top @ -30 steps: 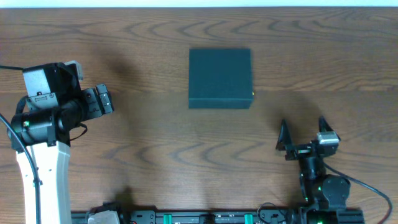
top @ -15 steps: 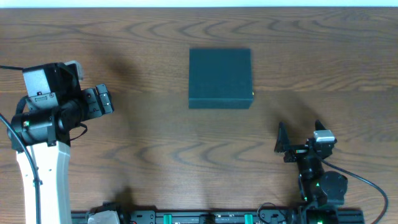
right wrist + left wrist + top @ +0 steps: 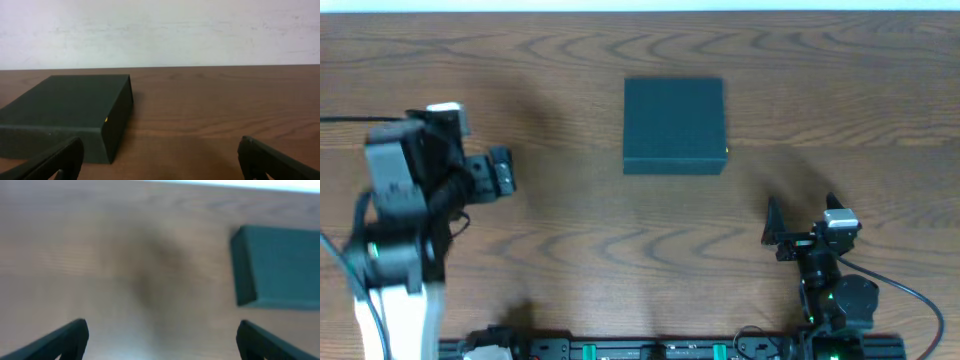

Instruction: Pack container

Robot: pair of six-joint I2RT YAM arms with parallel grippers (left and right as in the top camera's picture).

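The dark teal-green square container (image 3: 674, 125) lies shut on the wooden table at the middle back. It also shows in the left wrist view (image 3: 277, 265) at the right, blurred, and in the right wrist view (image 3: 65, 112) at the left. My left gripper (image 3: 500, 173) is open and empty, well to the left of the container. My right gripper (image 3: 802, 215) is open and empty, in front of and to the right of the container. No snack packets show in any view.
The wooden table (image 3: 570, 230) stretches across the whole overhead view. A white wall (image 3: 160, 30) stands beyond its far edge. The arm bases and a rail (image 3: 650, 350) lie along the front edge.
My left arm has swung right and forward, its gripper now nearer the container. The right gripper drew back slightly earlier and is now still. The container has not moved.
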